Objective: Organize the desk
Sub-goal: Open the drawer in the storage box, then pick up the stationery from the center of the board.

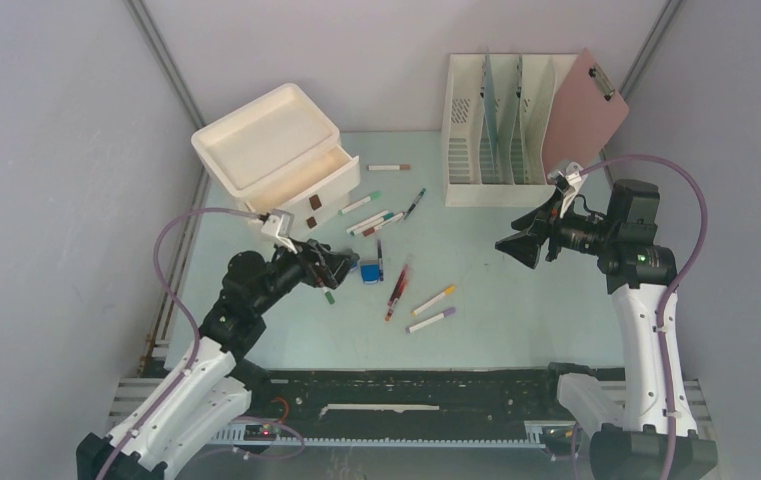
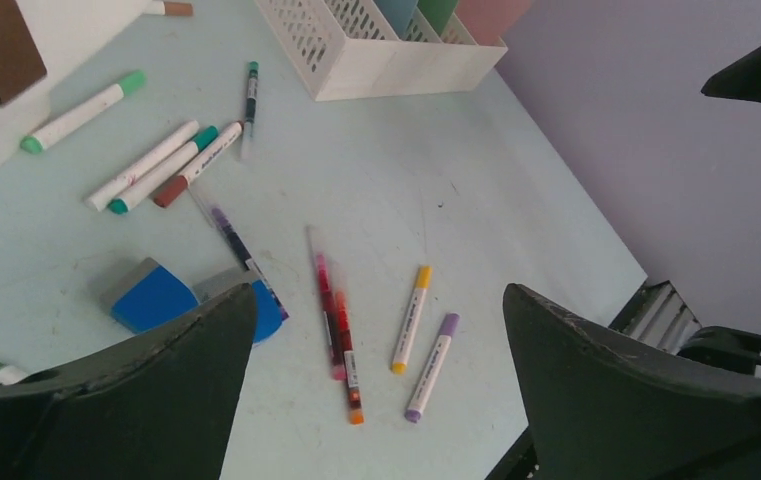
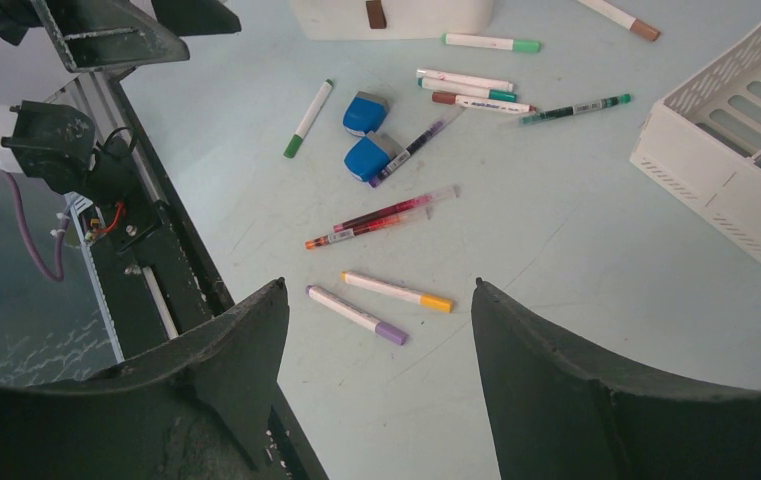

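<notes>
Black slotted rail [image 1: 406,395] runs along the near edge of the desk [image 1: 516,330], which lies flat beneath both arms. Left gripper [image 1: 341,268] is over the desk's left-centre, jaws spread wide, holding nothing. Two blue blocks [image 1: 367,270] lie just beside it. Right gripper [image 1: 516,248] is at the right, jaws apart, empty. Between them, loose markers [image 1: 432,320] and two red pens [image 1: 397,288] lie scattered. Far left: cream drawer unit [image 1: 276,150]. Far right: cream file rack [image 1: 496,130], with a pink clipboard [image 1: 584,112] leaning at its right side.
</notes>
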